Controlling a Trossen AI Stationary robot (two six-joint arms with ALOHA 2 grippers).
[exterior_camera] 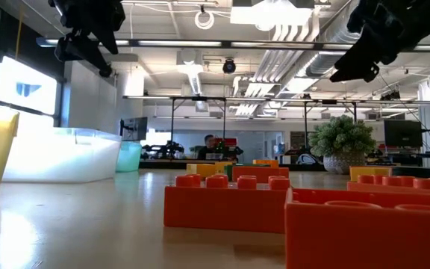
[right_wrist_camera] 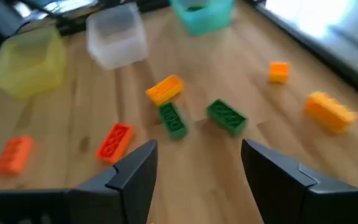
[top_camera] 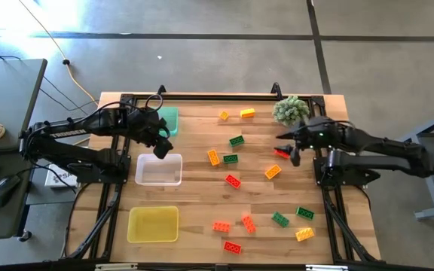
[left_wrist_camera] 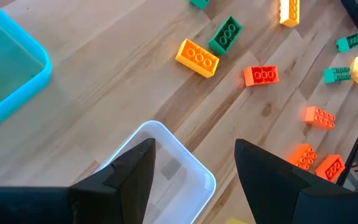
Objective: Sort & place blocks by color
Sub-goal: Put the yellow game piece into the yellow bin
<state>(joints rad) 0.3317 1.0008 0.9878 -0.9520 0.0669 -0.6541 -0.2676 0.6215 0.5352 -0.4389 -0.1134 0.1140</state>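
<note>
Left gripper point(top_camera: 159, 148), jaws released and empty, hangs left of centre above the clear tray point(top_camera: 158, 169). The blocks point(top_camera: 233, 181) lie scattered over the bench point(top_camera: 202, 203), centre to lower right. Right gripper point(top_camera: 291, 153), jaws released, hovers centre-right beside a red block point(top_camera: 280, 153).

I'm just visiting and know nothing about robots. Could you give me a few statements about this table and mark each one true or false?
1. The clear tray holds several blocks. False: it looks empty.
2. Both grippers are open and hold nothing. True: the left gripper hangs above the clear tray, the right gripper above loose blocks.
3. The yellow tray is stacked inside the green tray. False: they sit apart.
4. A potted plant stands on the table. True.
5. All blocks are red. False: green and orange-yellow ones lie there too.
</note>
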